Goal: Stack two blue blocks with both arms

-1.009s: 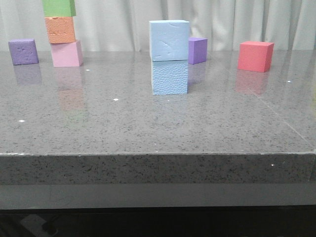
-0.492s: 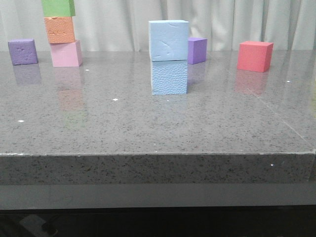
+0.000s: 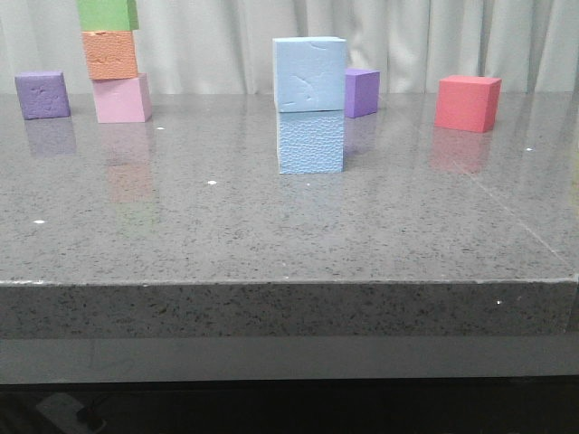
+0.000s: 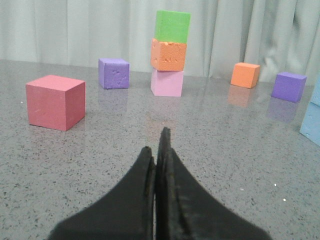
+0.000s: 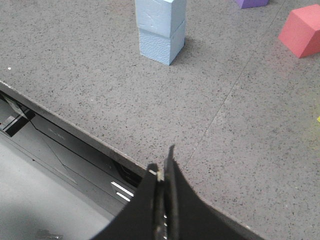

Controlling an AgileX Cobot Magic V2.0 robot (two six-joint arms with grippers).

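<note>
Two pale blue blocks stand stacked in the middle of the table: the upper blue block (image 3: 309,74) rests squarely on the lower blue block (image 3: 311,141). The stack also shows in the right wrist view (image 5: 160,30), and its edge shows in the left wrist view (image 4: 312,112). My left gripper (image 4: 156,142) is shut and empty, low over the table, well away from the stack. My right gripper (image 5: 162,162) is shut and empty, above the table's front edge. Neither arm shows in the front view.
A tower of pink (image 3: 122,98), orange (image 3: 110,54) and green (image 3: 108,14) cubes stands back left, with a purple cube (image 3: 42,95) beside it. Another purple cube (image 3: 362,91) sits behind the blue stack. A red cube (image 3: 468,102) is back right. A small orange cube (image 4: 245,75) shows in the left wrist view.
</note>
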